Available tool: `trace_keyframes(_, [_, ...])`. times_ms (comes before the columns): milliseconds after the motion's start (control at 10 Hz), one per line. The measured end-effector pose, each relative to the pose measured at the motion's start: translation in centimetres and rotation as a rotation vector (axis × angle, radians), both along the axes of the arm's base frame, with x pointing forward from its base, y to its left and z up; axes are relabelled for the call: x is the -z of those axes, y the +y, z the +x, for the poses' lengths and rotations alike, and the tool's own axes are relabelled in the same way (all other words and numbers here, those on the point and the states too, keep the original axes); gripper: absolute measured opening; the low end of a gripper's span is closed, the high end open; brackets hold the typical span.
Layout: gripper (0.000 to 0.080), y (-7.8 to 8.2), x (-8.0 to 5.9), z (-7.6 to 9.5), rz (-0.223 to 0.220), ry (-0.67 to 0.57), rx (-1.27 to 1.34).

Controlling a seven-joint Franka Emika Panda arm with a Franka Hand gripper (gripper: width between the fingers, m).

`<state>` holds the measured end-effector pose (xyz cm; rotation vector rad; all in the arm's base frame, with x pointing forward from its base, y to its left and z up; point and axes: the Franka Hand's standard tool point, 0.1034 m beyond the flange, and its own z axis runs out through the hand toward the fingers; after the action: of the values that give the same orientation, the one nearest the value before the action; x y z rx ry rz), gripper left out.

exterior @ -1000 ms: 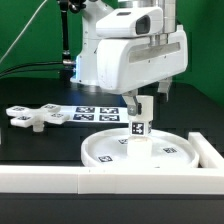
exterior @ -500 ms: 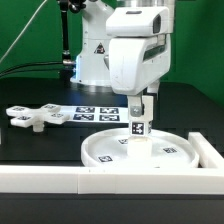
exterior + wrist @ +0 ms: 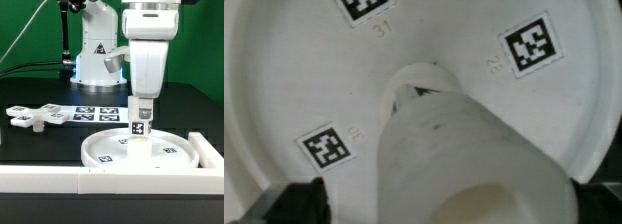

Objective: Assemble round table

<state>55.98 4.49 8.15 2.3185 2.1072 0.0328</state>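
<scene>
The large round disc point(image 3: 100, 150) lies flat on the black table at the front. The short post point(image 3: 139, 130) stands upright near its middle, a tag on its side. My gripper point(image 3: 143, 108) hangs straight down over the post, its jaws open and straddling the post's top. In the wrist view the post point(image 3: 455, 150) rises from the tagged disc point(image 3: 295, 60), with a dark fingertip point(image 3: 295, 205) on one side and the other at the opposite edge. The flat cross-shaped piece point(image 3: 35, 117) lies apart at the exterior view's left.
The marker board point(image 3: 95, 112) lies behind the disc near the robot's base. A long white wall point(image 3: 60, 178) runs along the front edge and turns up the exterior view's right side point(image 3: 212, 150), close against the disc.
My wrist has turned about its vertical axis above the post, showing a narrower side now. The post, its tag and the disc have not moved.
</scene>
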Motion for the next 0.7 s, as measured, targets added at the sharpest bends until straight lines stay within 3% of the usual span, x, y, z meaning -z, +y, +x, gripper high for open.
trace_keyframes(700, [0.0637,-0.65,0.01,0.07,-0.051,-0.001,-0.325])
